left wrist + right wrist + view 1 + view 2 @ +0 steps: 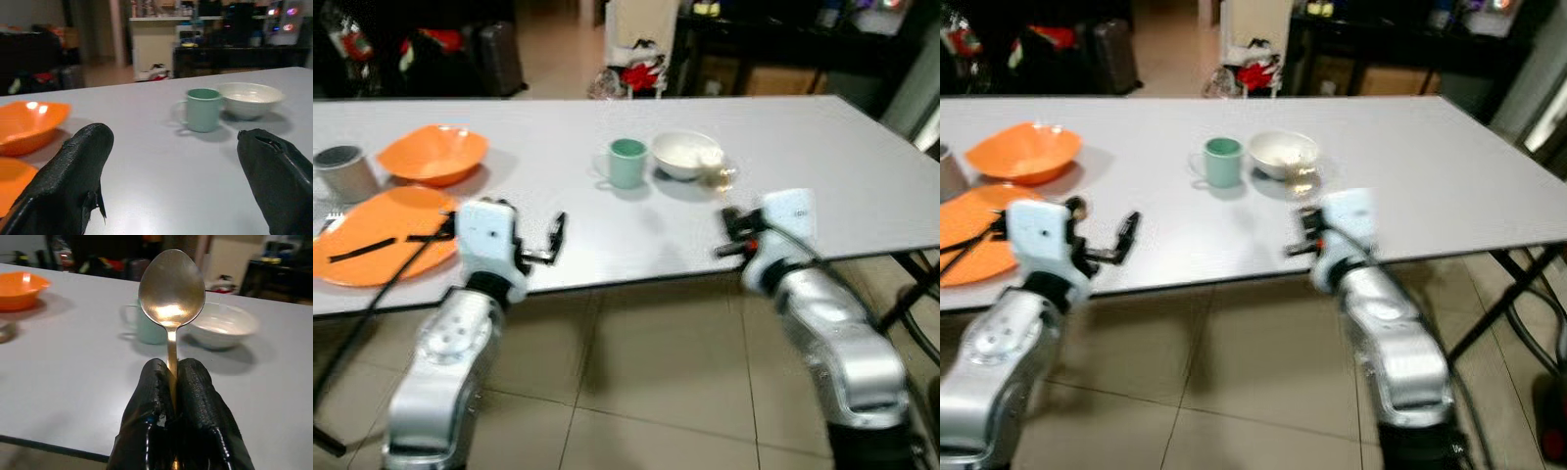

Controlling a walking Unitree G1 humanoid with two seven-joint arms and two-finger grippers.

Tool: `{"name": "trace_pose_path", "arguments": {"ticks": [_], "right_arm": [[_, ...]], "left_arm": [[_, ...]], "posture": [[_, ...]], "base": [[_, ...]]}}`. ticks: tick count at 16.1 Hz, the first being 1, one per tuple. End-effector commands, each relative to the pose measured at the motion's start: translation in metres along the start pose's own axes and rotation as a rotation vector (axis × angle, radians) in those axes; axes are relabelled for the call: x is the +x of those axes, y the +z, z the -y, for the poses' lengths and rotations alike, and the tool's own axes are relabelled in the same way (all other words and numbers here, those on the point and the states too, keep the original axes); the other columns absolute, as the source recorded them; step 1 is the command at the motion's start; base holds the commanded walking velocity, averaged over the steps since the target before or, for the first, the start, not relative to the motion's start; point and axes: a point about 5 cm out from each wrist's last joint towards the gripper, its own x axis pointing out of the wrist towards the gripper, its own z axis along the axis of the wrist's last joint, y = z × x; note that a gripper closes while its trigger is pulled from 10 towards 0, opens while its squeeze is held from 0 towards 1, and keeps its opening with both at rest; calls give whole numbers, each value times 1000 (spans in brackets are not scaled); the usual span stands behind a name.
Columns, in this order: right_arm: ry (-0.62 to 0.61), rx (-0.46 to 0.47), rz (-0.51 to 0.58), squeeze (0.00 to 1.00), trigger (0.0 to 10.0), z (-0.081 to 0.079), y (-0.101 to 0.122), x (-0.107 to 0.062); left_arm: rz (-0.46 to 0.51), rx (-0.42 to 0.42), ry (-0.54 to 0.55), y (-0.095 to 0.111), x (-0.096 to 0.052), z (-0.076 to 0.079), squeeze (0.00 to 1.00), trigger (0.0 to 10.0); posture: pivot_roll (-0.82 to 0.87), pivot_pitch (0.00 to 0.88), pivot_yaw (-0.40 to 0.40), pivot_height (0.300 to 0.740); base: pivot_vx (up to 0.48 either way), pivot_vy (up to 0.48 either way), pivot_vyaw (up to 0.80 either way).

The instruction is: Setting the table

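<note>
A metal spoon (171, 289) stands upright with my right gripper (172, 369) shut on its handle. That gripper (732, 235) hovers over the front edge of the white table (822, 166), a little in front of a white bowl (686, 154). A green mug (627, 162) stands just left of the bowl. My left gripper (554, 241) is open over the table's front edge with nothing between its fingers (73, 176). The mug (203, 108) and bowl (249, 99) lie beyond it.
At the table's left are an orange bowl (433, 154), an orange plate (386, 233) with a black strip across it, and a grey cup (344, 171). Dark furniture and bags stand behind the table. A tiled floor (656, 382) lies below the near edge.
</note>
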Motion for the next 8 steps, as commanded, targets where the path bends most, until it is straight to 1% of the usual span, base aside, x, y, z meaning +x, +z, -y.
{"name": "trace_pose_path", "arguments": {"ticks": [1, 8], "right_arm": [[-34, -7, 8, 0, 10000, 9, 1, -5], [-24, -14, -14, 0, 10000, 10, -3, -6]], "left_arm": [[11, -5, -29, 3, 3, 7, 0, 10000], [1, -13, -40, 2, 1, 11, 0, 10000]], "posture": [[-64, 0, -34, 740], [-64, 0, -29, 740]], "base": [[292, 0, 0], [290, 0, 0]]}}
